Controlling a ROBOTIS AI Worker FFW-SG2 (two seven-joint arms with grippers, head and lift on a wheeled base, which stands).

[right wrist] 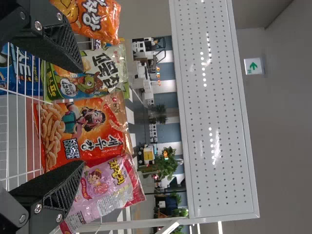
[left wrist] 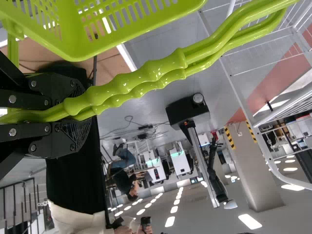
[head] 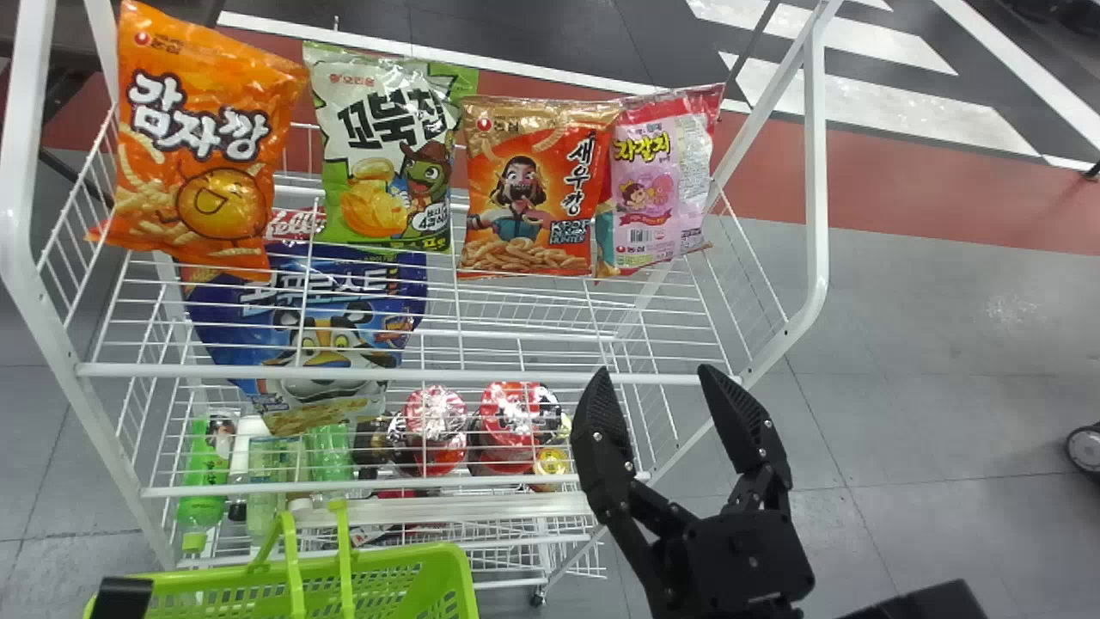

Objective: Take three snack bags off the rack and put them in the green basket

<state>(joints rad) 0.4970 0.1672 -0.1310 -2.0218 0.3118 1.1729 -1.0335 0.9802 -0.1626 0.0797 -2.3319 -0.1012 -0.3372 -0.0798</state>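
Note:
Four snack bags stand in the rack's top wire basket: orange point(head: 202, 137), green point(head: 387, 155), red-orange point(head: 533, 189) and pink point(head: 657, 172). My right gripper point(head: 655, 378) stands open before the rack's right part, apart from the bags; in the right wrist view the gap of the right gripper point(right wrist: 82, 117) lines up with the red-orange bag point(right wrist: 95, 129). A dark part of my left gripper point(head: 125, 595) shows at the bottom left, by the green basket point(head: 421, 554). In the left wrist view my left gripper point(left wrist: 73, 109) is shut on the basket's handles point(left wrist: 136, 80).
White rack posts point(head: 816, 189) and a front rail point(head: 430, 376) frame the top shelf. Below it are a blue bag point(head: 318, 318), red-lidded cups point(head: 516, 421) and bottles point(head: 204, 464). Grey floor point(head: 928, 361) lies to the right.

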